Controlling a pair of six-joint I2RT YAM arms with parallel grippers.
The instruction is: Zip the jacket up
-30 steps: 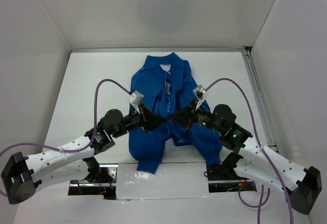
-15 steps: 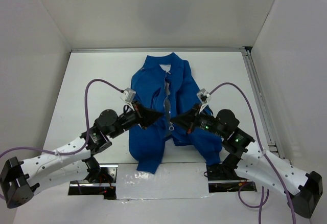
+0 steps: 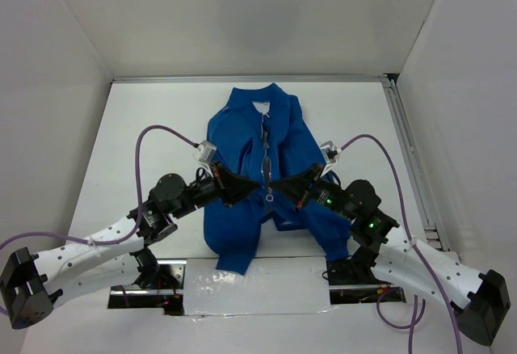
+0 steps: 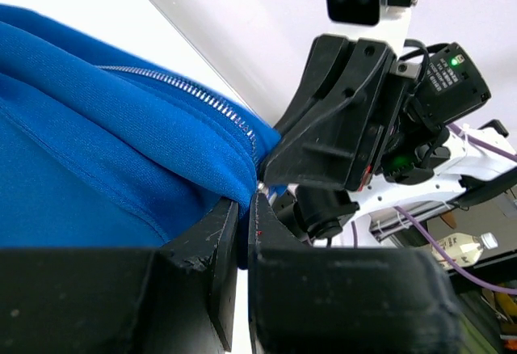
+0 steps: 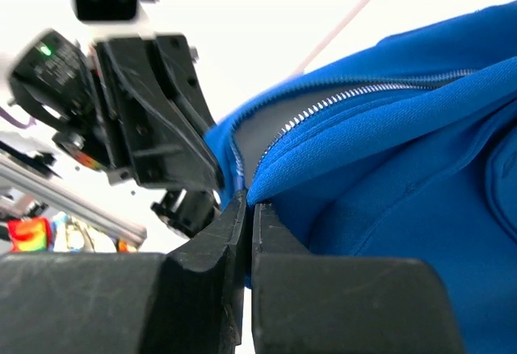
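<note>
The jacket (image 3: 258,140) lies mid-table (image 3: 145,111), collar far. The left gripper (image 3: 257,186) and right gripper (image 3: 274,189) each pinch a front edge near the hem, fingers closed tight. I judge the step is joining the zipper (image 4: 186,91) ends — next calls for exact alignment.

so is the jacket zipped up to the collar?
No, in the top view the jacket lies parted down the front, pale lining showing below the collar.

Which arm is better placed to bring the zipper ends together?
Probably either: the left gripper pinches the jacket right at the end of its zipper; the right gripper grips a zipper edge too.
</note>
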